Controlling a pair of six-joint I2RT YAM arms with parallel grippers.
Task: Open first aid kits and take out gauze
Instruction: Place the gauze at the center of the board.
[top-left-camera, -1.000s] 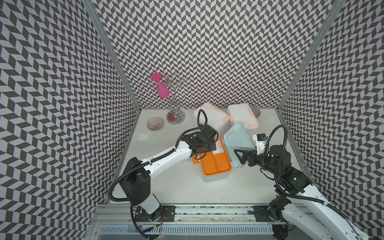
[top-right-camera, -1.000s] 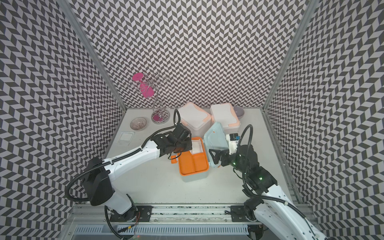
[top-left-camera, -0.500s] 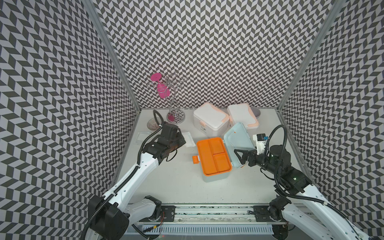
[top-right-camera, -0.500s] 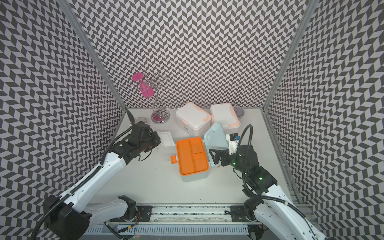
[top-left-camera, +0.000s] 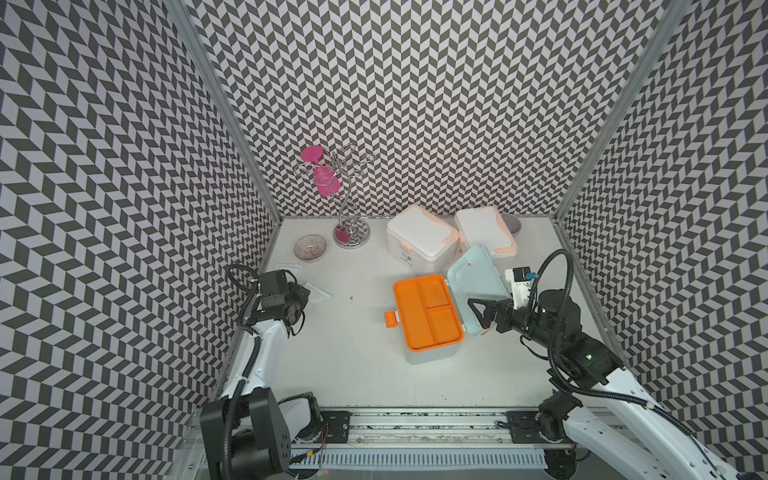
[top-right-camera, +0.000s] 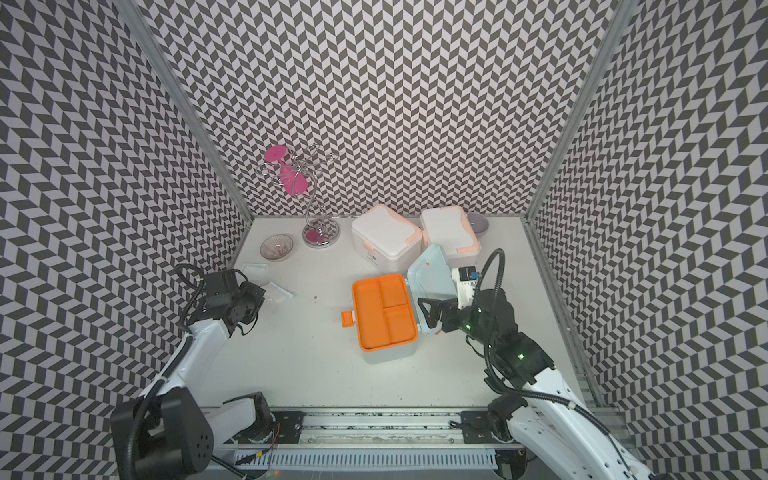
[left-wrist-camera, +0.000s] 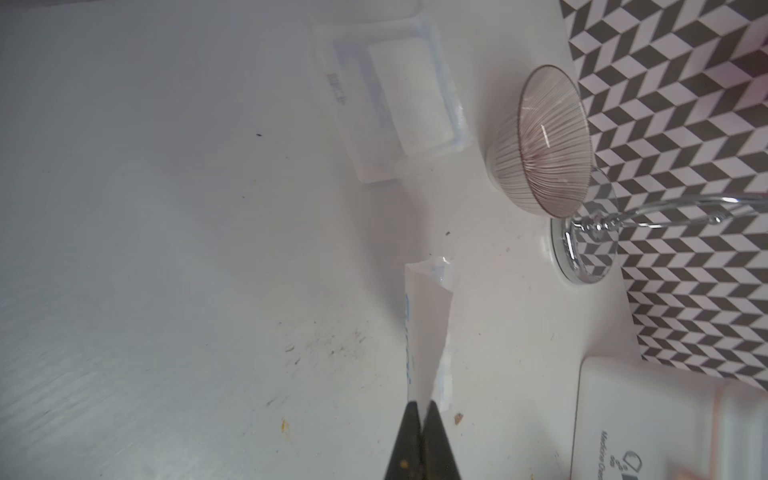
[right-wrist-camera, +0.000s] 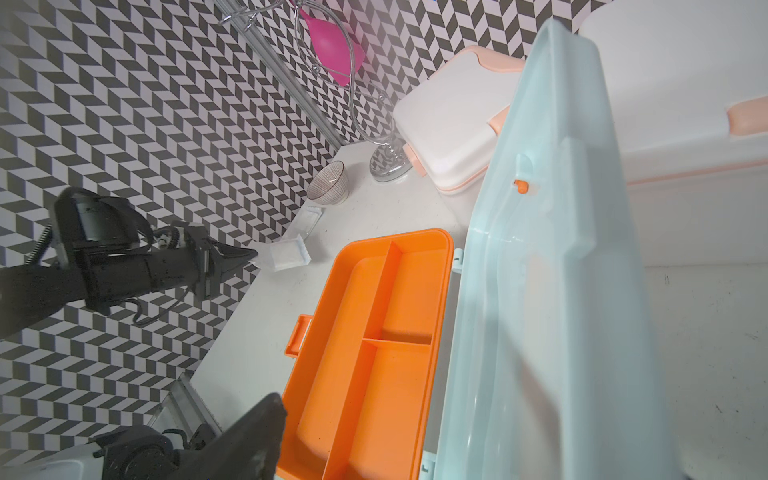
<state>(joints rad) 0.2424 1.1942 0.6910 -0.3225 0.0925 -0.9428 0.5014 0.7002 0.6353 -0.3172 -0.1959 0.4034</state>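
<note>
Left gripper (left-wrist-camera: 420, 411) fingers clench a gauze packet (left-wrist-camera: 428, 324) by its edge, shown plainly only by the wrist views; both top views hide that grip. Right gripper (top-left-camera: 478, 316) is spread beside the open blue kit (top-left-camera: 430, 361).

Bench in front of blue kit bare between the arms, easy pass. Open strip mid-bench between left edge clutter and blue kit (top-left-camera: 428, 320). Kit's raised lid (top-left-camera: 478, 278) walls off the right side; right end effector (top-left-camera: 484, 316) spread wide at it. Back edge crowded: ribbed bowl (top-left-camera: 309, 248) near back left corner, wire stand (top-left-camera: 351, 235), white kit (top-left-camera: 417, 241), second white kit (top-left-camera: 484, 232), grey bowl (top-left-camera: 514, 224). Left edge: gauze pack (top-left-camera: 318, 294) pinched in left end effector (left-wrist-camera: 422, 411), second gauze pack (top-right-camera: 255, 272) just behind.
</note>
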